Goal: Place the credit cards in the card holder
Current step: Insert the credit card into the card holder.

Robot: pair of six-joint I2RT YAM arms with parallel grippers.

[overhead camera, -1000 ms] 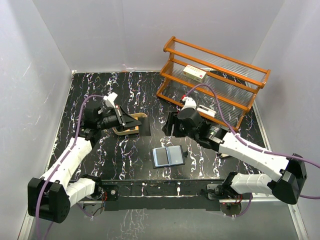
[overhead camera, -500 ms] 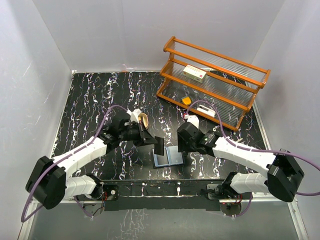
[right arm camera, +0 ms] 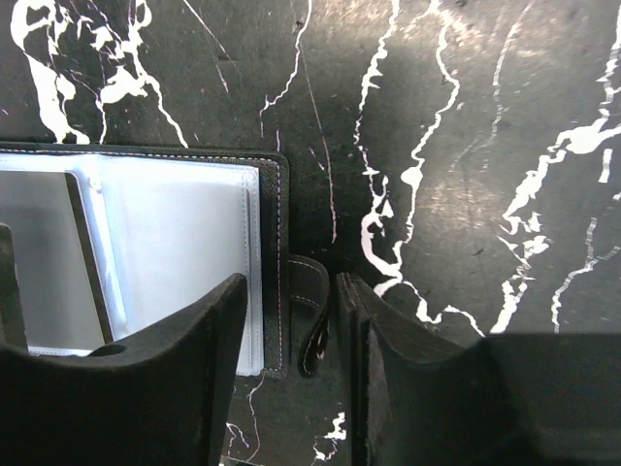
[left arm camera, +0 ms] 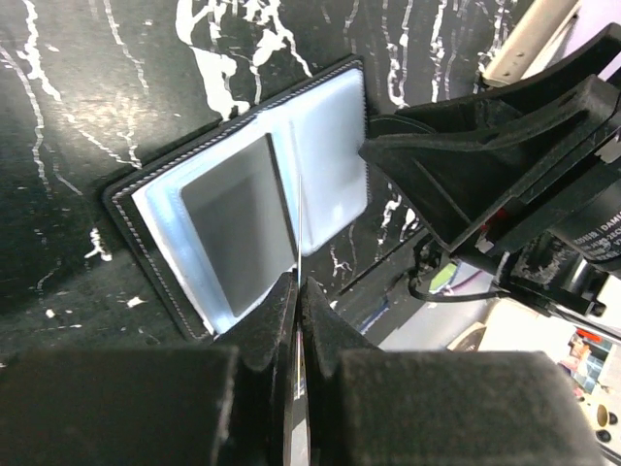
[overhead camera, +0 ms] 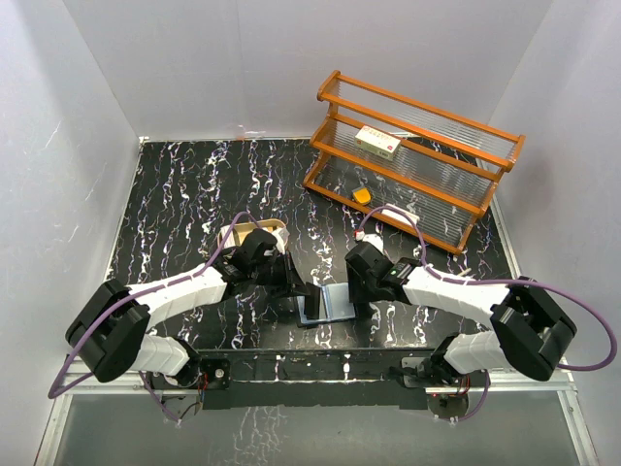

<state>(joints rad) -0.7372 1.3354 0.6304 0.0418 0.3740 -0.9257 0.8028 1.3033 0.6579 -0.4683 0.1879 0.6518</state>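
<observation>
The card holder [overhead camera: 335, 307] lies open on the black marbled table, pale inside up [left arm camera: 330, 146] [right arm camera: 175, 243]. My left gripper [overhead camera: 299, 289] [left arm camera: 296, 282] is shut on a thin credit card [left arm camera: 299, 214], seen edge-on. The card's far end reaches over the left half of the holder's inside. My right gripper [overhead camera: 361, 295] [right arm camera: 291, 279] is low at the holder's right edge. Its jaws stand apart, astride that edge and the black strap tab [right arm camera: 312, 320], one finger over the pale inside and the other beside the tab. Another credit card, a grey one, already lies in the holder's left half.
An orange wooden rack [overhead camera: 417, 165] stands at the back right, with a white-and-red box [overhead camera: 376, 142] on its upper shelf and a small orange thing [overhead camera: 361, 195] below. A tan tray [overhead camera: 276, 230] peeks out behind the left arm. White walls close in the table.
The left arm has come from the tan tray to the card holder, carrying the card. The right arm has dropped to the holder's right edge and its jaws have narrowed.
</observation>
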